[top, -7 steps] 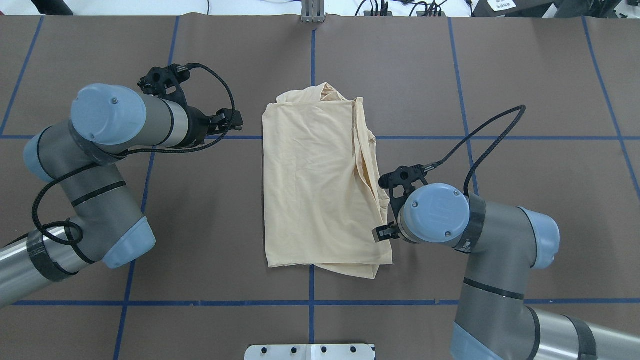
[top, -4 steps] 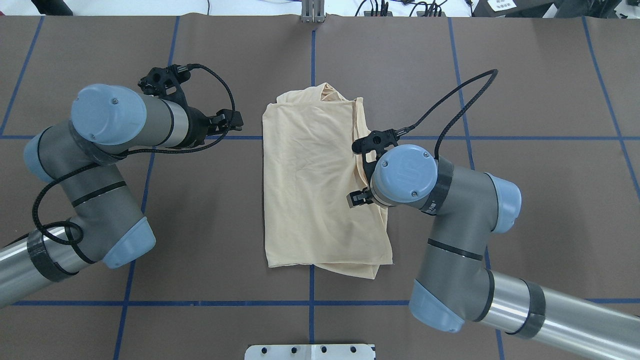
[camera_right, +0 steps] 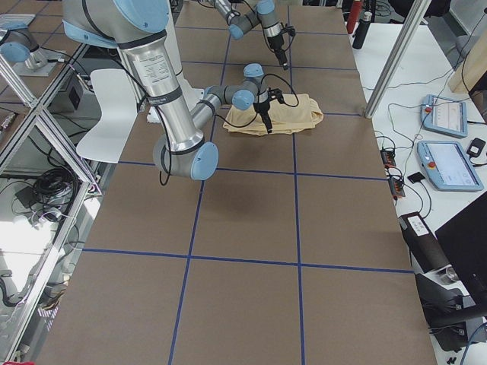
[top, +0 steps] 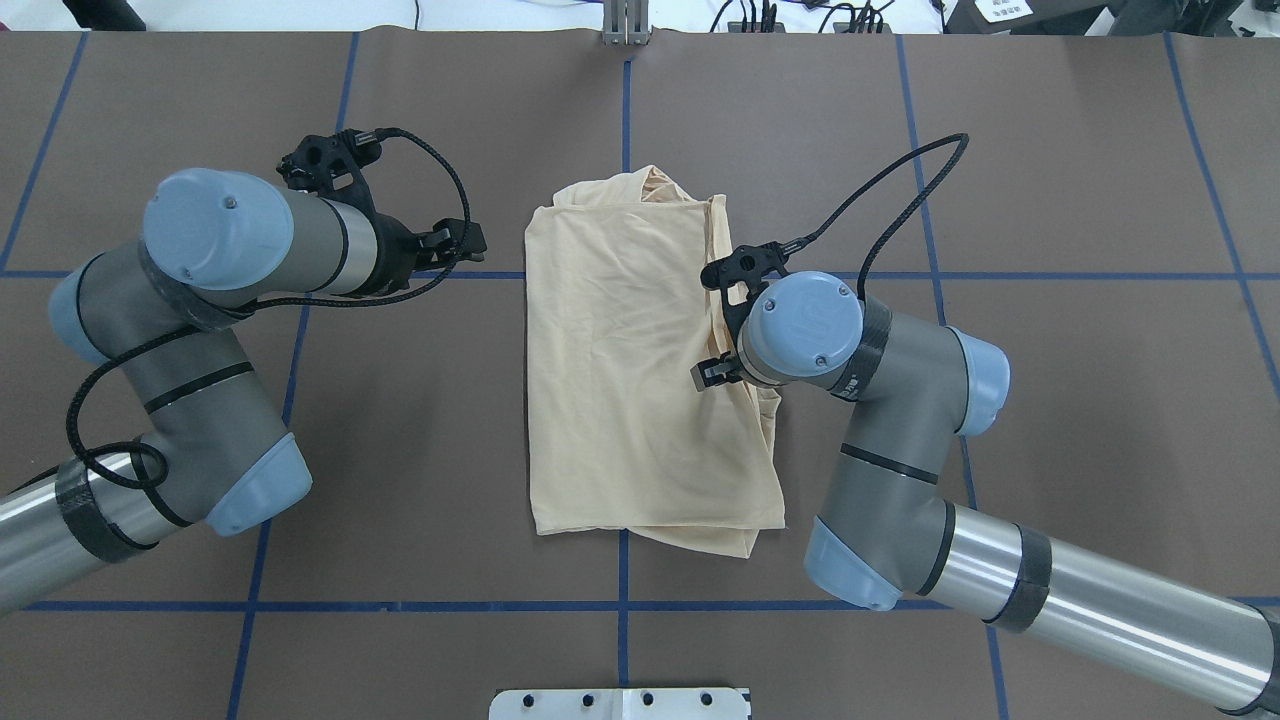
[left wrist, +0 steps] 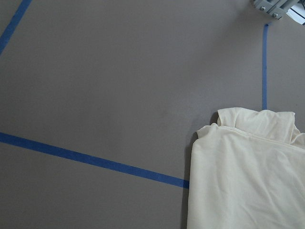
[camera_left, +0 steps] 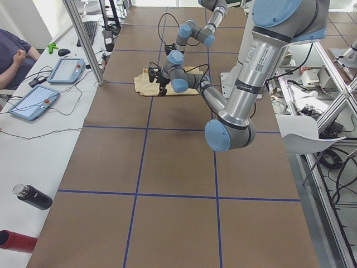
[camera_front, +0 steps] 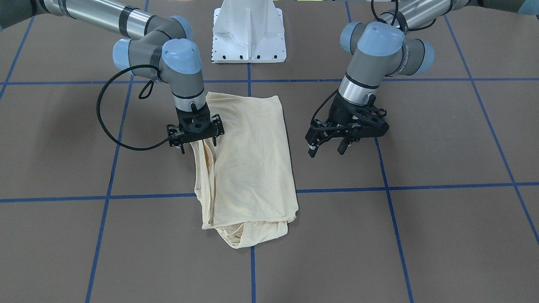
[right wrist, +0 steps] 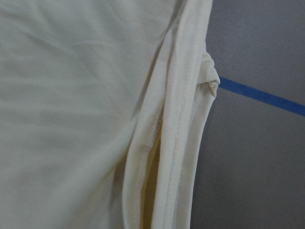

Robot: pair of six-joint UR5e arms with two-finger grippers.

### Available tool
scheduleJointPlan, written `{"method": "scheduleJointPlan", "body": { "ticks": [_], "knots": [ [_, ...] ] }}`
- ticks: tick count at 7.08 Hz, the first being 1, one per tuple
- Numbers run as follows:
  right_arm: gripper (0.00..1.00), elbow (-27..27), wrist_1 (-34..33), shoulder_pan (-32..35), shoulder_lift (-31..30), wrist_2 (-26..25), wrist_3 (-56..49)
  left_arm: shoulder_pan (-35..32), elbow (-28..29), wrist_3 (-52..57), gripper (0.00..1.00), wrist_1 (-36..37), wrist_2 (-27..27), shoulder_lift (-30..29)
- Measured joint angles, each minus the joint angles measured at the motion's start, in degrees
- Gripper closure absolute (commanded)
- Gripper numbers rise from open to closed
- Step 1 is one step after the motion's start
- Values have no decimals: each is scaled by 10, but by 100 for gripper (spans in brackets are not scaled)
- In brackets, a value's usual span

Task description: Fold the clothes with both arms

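A pale cream-yellow T-shirt [top: 630,370] lies in the middle of the brown worktop [top: 1050,400], folded lengthwise into a long, narrow rectangle that runs from near the robot to far from it. It sits over the crossing of the blue tape lines [top: 400,606]. Its far end is bunched and rumpled. At the near end a lower layer pokes out past the top layer. The plain side faces up, and no print shows.

The right arm [top: 900,400] reaches in over the shirt's right edge, about halfway along its length. The right end effector [camera_front: 198,145] points straight down at the doubled, stitched edge there, with its fingers spread and one on either side of the fold. Whether the tips press on the cloth cannot be told. The right wrist view shows that seamed edge close up, with bare worktop and a blue line beside it.

The left arm [top: 200,300] stands off the shirt's left side. The left end effector [camera_front: 326,150] hangs above bare worktop, apart from the cloth, spread wide and holding nothing.
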Motion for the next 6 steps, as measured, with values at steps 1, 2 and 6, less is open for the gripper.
{"method": "scheduleJointPlan", "body": {
  "ticks": [1,2,6],
  "knots": [
    [0,-5,0,3,-3,4,-4,0,0,-1,0,0,0,-1],
    [0,-10,0,7,-5,11,-9,0,0,-2,0,0,0,-2],
    [0,-9,2,75,-51,86,-75,0,0,-6,0,1,0,-4]
  ]
}}
